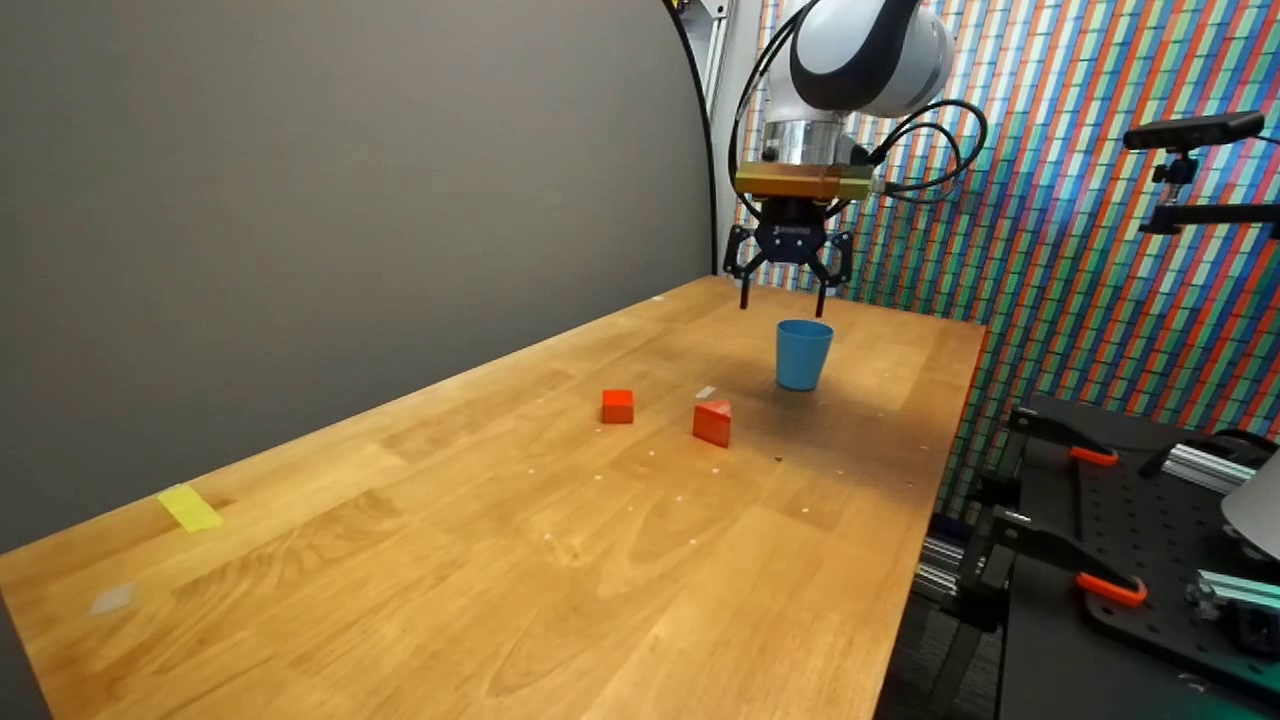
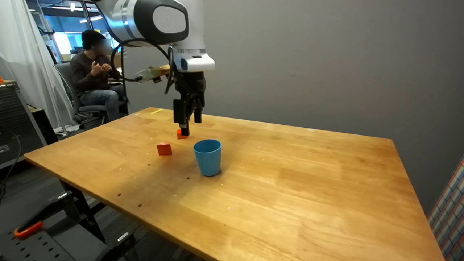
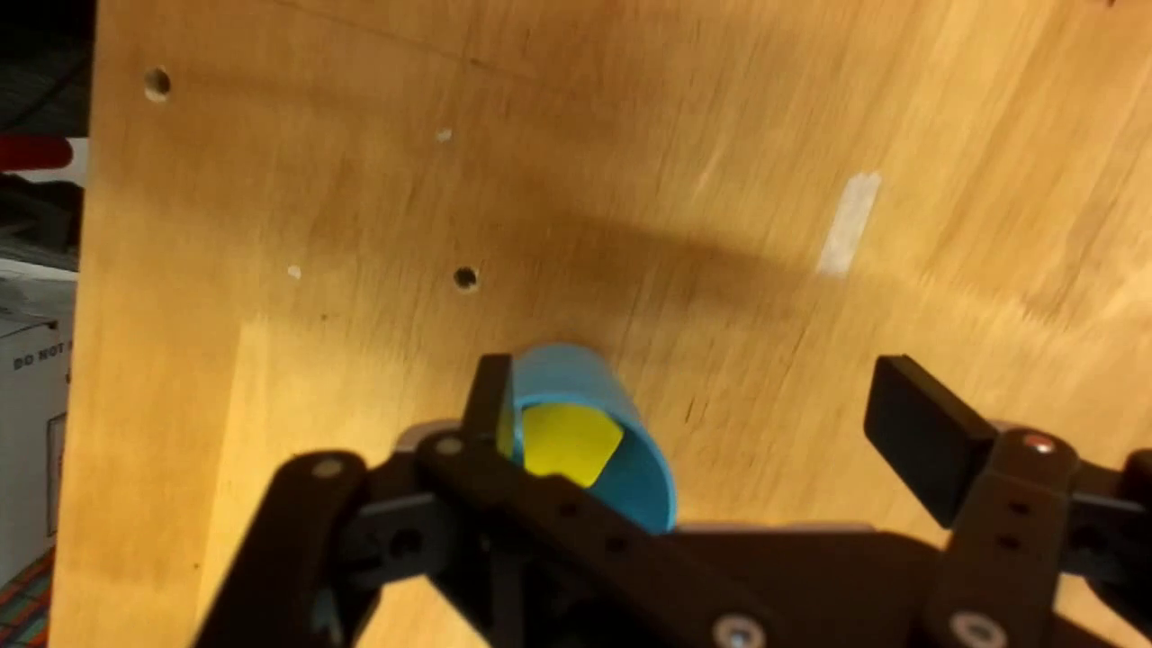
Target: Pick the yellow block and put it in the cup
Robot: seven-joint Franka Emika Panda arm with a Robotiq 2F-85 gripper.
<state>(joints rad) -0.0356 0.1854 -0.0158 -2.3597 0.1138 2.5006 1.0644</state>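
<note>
The arm (image 1: pixel 865 60) hangs from the top of the frame in both exterior views, its upper part cut off by the edge. In an exterior view a silvery link (image 2: pixel 117 18) slants in at the upper left to a rounded joint (image 2: pixel 161 22), and the wrist below hangs plumb. The claw (image 1: pixel 782 310) points straight down at the table (image 1: pixel 450 600), its two fingers (image 3: pixel 927 441) spread wide, the tips higher in both exterior frames than the rim of the blue cup (image 1: pixel 802 358) and clear of it.

The yellow block (image 3: pixel 569 441) is inside the cup, seen low in the middle of the wrist view. There the finger at the left covers the cup's left side and runs along the block's lower left edge, so the block's whole outline cannot be made out. In both exterior views the cup's wall hides it.

A fingertip also covers part of a red rectangular block (image 2: pixel 179 135), left of centre in an exterior view, while a red triangular block (image 2: pixel 164 149), below and left of it, shows more fully. The person (image 2: pixel 88 78) seated at the upper left there has a blurred face.
</note>
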